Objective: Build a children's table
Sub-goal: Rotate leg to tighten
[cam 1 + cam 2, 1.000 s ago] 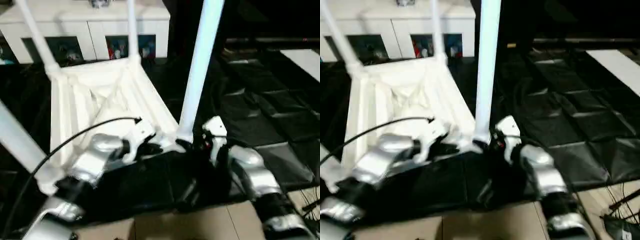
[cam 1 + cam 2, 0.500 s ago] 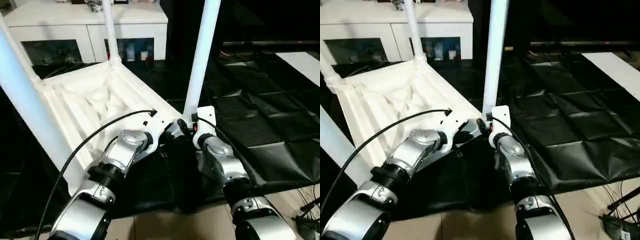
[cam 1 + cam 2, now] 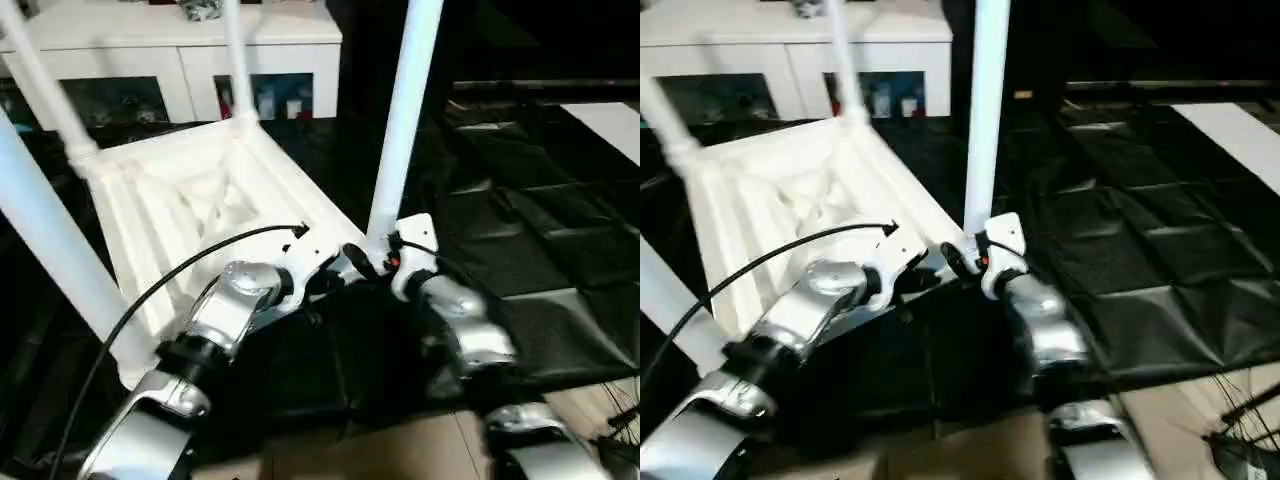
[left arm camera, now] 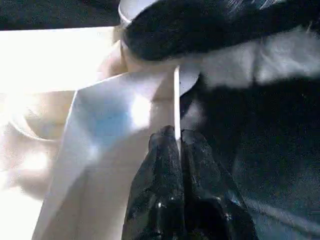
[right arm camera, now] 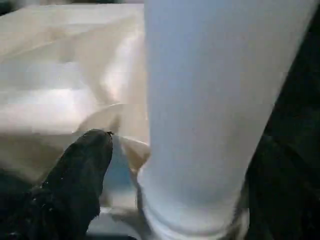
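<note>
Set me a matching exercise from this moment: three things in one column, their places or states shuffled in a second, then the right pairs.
Things:
1. left tool
2. near-right leg
3. white cabinet

Places or states:
A. stands upright in the table top's corner socket
B. behind the table, glass doors showing
C. pinched on the thin edge of the table top

Pairs: 1-C, 2-A, 3-B

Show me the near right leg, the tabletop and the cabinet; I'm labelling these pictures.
near right leg (image 3: 400,120), left eye view, mid-shaft
tabletop (image 3: 190,205), left eye view, ribbed underside
cabinet (image 3: 760,45), right eye view, front panel above its glass doors
</note>
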### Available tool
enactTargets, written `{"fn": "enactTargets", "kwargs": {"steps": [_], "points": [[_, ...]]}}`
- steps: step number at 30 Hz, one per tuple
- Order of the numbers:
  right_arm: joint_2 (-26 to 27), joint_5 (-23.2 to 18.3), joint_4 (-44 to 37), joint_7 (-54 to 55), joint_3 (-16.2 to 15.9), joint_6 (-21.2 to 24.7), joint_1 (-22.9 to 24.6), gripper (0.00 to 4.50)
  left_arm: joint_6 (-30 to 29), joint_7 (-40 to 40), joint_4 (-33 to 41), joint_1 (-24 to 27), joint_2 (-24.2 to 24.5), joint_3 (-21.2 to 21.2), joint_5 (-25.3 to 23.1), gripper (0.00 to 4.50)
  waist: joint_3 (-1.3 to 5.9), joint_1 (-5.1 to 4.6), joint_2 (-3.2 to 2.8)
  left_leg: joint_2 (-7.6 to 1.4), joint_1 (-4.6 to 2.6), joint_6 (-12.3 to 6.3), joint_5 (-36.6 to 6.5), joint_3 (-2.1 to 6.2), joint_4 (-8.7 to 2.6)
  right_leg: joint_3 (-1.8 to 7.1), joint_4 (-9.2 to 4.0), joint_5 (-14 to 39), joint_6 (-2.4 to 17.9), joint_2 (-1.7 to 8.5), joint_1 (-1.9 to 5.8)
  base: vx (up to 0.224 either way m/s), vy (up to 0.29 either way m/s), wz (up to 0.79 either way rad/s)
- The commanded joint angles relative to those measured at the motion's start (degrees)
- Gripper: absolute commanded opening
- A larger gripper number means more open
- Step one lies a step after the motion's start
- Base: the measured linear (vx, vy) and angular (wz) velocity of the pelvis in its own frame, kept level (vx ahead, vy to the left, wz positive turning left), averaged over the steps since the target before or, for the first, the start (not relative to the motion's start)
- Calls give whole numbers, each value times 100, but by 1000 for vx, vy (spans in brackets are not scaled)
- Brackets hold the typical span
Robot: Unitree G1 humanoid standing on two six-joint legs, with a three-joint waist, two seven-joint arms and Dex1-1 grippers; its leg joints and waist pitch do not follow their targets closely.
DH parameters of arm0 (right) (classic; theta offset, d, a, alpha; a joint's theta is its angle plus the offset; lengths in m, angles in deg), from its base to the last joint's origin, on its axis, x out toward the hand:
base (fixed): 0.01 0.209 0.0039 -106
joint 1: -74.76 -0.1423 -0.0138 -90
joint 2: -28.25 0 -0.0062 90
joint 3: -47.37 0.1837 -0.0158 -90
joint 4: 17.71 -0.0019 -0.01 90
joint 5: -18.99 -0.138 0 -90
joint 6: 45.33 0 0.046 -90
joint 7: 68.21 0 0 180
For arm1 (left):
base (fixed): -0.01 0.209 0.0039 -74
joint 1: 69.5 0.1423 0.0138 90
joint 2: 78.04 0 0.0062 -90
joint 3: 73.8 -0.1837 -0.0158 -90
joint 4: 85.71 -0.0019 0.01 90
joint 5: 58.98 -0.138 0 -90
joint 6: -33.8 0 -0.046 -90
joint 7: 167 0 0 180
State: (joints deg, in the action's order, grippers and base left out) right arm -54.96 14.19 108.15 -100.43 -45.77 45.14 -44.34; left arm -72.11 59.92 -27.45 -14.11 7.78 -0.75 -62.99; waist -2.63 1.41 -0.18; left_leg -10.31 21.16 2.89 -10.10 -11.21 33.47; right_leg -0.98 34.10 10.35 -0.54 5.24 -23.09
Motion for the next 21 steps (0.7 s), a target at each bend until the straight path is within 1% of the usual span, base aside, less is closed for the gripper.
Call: {"fn": "enactTargets", "kwargs": {"steps": [1,2,4,5,6,7,8,9,11,12,13,14,15,16,17,19,20,21], "points": [[-219,-129,-380,-805,-232,-33,129,417,85,400,-40,249,134,-137,135,0,301,0,40,-230,-40,-243,-1996,111,-457,121,-476,1766,1059,206,152,0,0,0],[-453,-219,-607,-1288,-304,-6,251,417,159,664,152,338,283,-130,240,0,303,33,25,-230,-44,-257,-2004,110,-456,113,-474,1705,1083,204,182,0,0,0],[-691,-353,-800,-1721,-325,68,353,417,231,1015,425,458,474,-123,385,0,308,48,29,-245,-48,-293,-1952,107,-455,127,-457,1598,1126,214,173,0,0,0],[-813,-415,-872,-1911,-328,87,398,417,233,1230,602,533,593,-127,462,0,319,53,39,-246,-43,-311,-1877,108,-451,122,-439,1496,1175,214,192,0,0,0],[-895,-453,-915,-2044,-335,119,432,417,224,1368,736,588,681,-128,513,0,318,57,35,-244,-54,-333,-1793,92,-443,127,-435,1420,1231,211,177,0,0,0],[-931,-461,-934,-2104,-344,116,448,417,213,1412,789,610,715,-123,535,0,321,59,42,-244,-54,-343,-1753,91,-438,127,-430,1388,1256,211,179,0,0,0],[-1026,-481,-984,-2253,-369,102,490,417,188,1518,934,667,800,-99,593,0,328,60,37,-243,-40,-362,-1639,88,-434,125,-412,1283,1291,211,196,0,0,0],[-1066,-490,-1009,-2315,-380,95,509,417,177,1554,991,690,829,-83,614,0,338,62,31,-248,-44,-395,-1496,83,-424,125,-393,1092,1339,206,195,0,0,0],[-1090,-562,-1045,-2433,-359,167,531,417,162,1607,1073,727,872,-64,628,0,342,57,30,-240,-35,-457,-1358,73,-408,119,-369,871,1413,198,201,0,0,0],[-1086,-584,-1038,-2486,-348,215,534,417,127,1694,1173,779,920,-86,646,0,349,64,43,-240,-30,-486,-1277,77,-401,115,-352,792,1440,205,219,0,0,0],[-1085,-588,-1036,-2495,-346,223,534,417,120,1712,1194,790,930,-90,650,0,351,63,40,-243,-25,-501,-1231,79,-401,114,-346,747,1455,206,224,0,0,0],[-1105,-608,-1063,-2571,-373,259,550,417,107,1737,1241,816,953,-101,664,0,346,61,40,-243,-27,-519,-1188,72,-396,112,-350,724,1472,206,219,0,0,0],[-1115,-616,-1078,-2604,-388,274,558,401,102,1742,1257,825,961,-104,670,0,349,65,37,-243,-35,-529,-1165,69,-390,112,-343,697,1494,205,218,0,0,0],[-1138,-628,-1126,-2700,-438,299,588,401,84,1742,1293,843,976,-105,683,0,344,64,46,-244,-34,-535,-1173,68,-393,110,-346,708,1496,202,218,0,0,0],[-1160,-639,-1187,-2808,-500,315,625,391,63,1750,1329,859,988,-109,698,0,337,69,47,-244,-32,-532,-1188,69,-397,109,-348,762,1477,198,221,0,0,0],[-1165,-627,-1212,-2849,-538,311,645,391,54,1752,1342,861,986,-112,695,0,334,75,46,-249,-36,-515,-1217,69,-398,114,-354,820,1446,207,217,0,0,0],[-1154,-616,-1207,-2856,-549,311,650,365,39,1756,1353,857,973,-115,685,0,334,71,50,-247,-36,-498,-1239,69,-397,114,-359,865,1445,207,216,0,0,0],[-1147,-612,-1198,-2854,-549,311,649,357,32,1759,1360,855,969,-118,683,0,334,70,48,-247,-36,-476,-1249,71,-400,113,-361,896,1443,206,215,0,0,0]]}}
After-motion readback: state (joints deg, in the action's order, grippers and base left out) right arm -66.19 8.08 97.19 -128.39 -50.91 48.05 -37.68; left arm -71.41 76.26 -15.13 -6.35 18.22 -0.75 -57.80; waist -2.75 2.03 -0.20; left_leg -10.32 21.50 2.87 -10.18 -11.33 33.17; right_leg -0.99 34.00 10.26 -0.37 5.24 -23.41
